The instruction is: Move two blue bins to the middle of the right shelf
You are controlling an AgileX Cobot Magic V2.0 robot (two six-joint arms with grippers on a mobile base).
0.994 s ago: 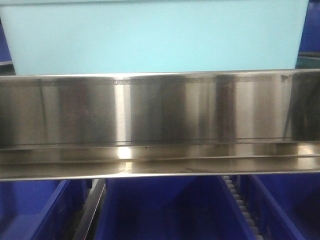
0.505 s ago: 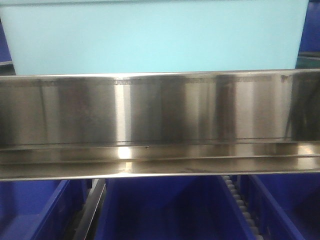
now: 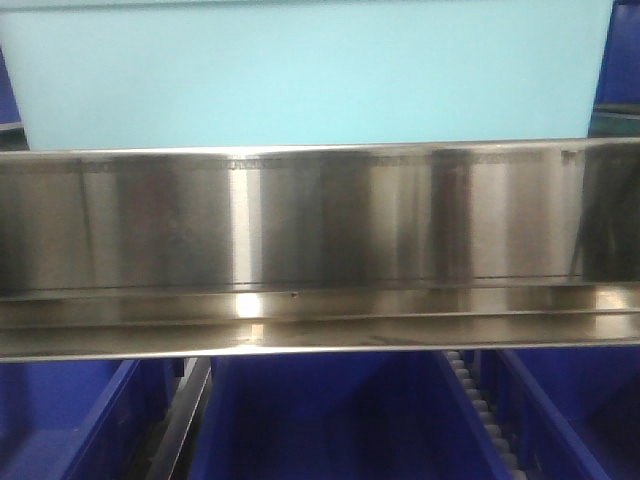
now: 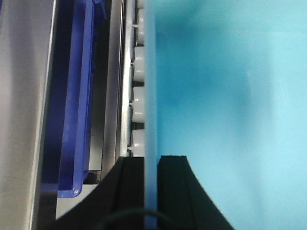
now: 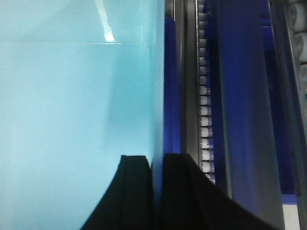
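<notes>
Exterior front-facing view: the pale blue bin (image 3: 310,70) fills the upper third of the frame. Its lower edge is hidden behind the steel shelf rail (image 3: 320,240), which bands the middle. We cannot tell whether the bin rests on the shelf or hangs just above it, nor whether it is one bin or two nested. Along the bottom of the frame, dark blue bins (image 3: 330,420) sit side by side, with a roller track (image 3: 485,415) between them at lower right.

Left wrist view: the left end effector (image 4: 151,160), bottom centre, has one black finger on each side of the bin's side wall and pinches it. Right wrist view: the right end effector (image 5: 157,160), bottom centre, pinches the opposite wall in the same way.

Judgement: we read the two-sided grip as a matter of width. The bin looks too broad for one arm, and clamping opposite walls keeps it level. The task's thing is thus held in both grips at the rail's height. We cannot confirm from these views that this level is the right shelf's middle. The next move likely needs matched motion of both arms, or the bin may twist.
</notes>
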